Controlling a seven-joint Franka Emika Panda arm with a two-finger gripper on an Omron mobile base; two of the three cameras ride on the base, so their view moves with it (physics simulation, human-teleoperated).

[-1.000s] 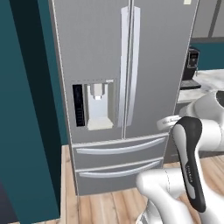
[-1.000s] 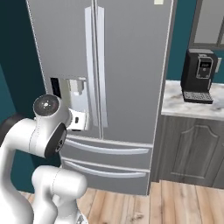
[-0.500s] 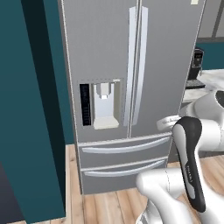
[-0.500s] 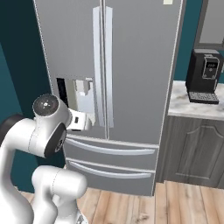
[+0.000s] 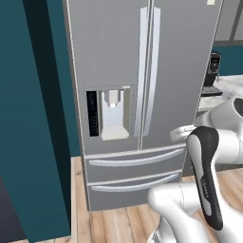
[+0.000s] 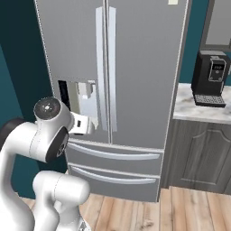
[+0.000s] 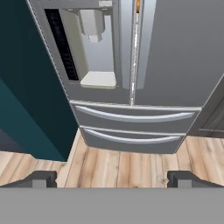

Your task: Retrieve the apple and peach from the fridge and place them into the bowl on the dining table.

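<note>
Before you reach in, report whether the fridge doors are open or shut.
Shut. Both upper doors of the fridge sit flush, their long handles side by side at the centre seam, and both lower drawers are pushed in.

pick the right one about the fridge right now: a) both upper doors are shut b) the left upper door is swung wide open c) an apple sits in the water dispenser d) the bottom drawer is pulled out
a: on the fridge both upper doors sit flush, their handles side by side at the centre seam, the two lower drawers are pushed in, and the dispenser recess holds nothing.
</note>
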